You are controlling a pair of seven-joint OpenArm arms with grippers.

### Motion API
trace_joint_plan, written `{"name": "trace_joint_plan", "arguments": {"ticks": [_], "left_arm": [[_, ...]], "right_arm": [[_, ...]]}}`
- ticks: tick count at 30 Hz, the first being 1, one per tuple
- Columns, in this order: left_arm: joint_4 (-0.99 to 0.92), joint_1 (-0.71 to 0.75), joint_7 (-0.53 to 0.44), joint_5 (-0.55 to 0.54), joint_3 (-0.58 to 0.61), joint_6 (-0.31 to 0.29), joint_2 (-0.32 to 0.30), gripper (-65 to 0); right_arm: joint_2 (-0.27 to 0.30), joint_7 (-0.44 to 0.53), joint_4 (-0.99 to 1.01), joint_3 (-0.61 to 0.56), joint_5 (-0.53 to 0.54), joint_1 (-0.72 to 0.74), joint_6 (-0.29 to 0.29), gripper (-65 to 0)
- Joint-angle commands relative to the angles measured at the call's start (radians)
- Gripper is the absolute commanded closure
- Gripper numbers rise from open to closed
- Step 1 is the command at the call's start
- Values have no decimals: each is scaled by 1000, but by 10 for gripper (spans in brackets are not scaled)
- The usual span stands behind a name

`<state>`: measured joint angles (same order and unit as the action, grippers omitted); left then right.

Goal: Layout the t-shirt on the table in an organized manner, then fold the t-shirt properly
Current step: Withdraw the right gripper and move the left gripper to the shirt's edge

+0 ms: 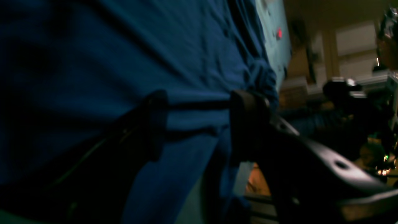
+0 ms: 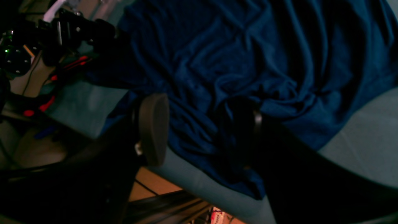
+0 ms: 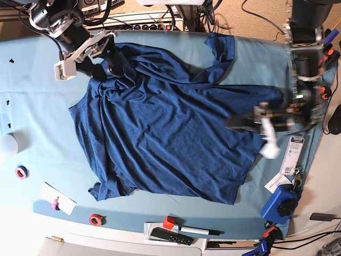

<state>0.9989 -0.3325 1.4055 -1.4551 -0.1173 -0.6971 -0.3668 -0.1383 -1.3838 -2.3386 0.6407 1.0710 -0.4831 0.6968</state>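
The dark navy t-shirt [image 3: 165,122] lies spread and wrinkled across the teal table [image 3: 37,90], with a sleeve pointing to the far edge. My right gripper [image 3: 104,64] hovers at the shirt's far-left corner. In the right wrist view it [image 2: 199,127] is open, its fingers wide apart over bunched shirt cloth [image 2: 248,46] near the table edge [image 2: 199,183]. My left gripper [image 3: 237,122] hovers at the shirt's right side. In the left wrist view it [image 1: 202,124] is open, its dark fingers straddling shirt cloth [image 1: 186,46].
A white cup [image 3: 6,144], two tape rolls [image 3: 21,172] [image 3: 96,219] and a white card [image 3: 58,198] lie at the left. A red block [image 3: 169,222], marker [image 3: 197,230] and black remote [image 3: 170,236] sit at the near edge. Blue clamp [image 3: 279,205] and tags [image 3: 290,154] are right.
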Motion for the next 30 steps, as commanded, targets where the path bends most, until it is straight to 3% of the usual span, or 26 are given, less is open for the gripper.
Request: {"name": "trace_joint_plan", "arguments": {"ticks": [1, 8, 14, 25, 30], "left_arm": [[22, -34, -9, -28, 16, -1, 0, -330], [25, -50, -9, -28, 50, -1, 15, -330], [25, -50, -9, -28, 50, -1, -14, -330], [25, -50, -9, -28, 49, -1, -55, -330], [25, -50, -9, -28, 49, -1, -55, -330]], "right_arm": [[-1, 24, -18, -16, 7, -3, 1, -326], [0, 126, -18, -205, -212, -4, 1, -326], [84, 394, -18, -225, -366, -1, 1, -326], [109, 465, -18, -220, -389, 0, 1, -326], [168, 511, -18, -220, -390, 73, 1, -326]]}}
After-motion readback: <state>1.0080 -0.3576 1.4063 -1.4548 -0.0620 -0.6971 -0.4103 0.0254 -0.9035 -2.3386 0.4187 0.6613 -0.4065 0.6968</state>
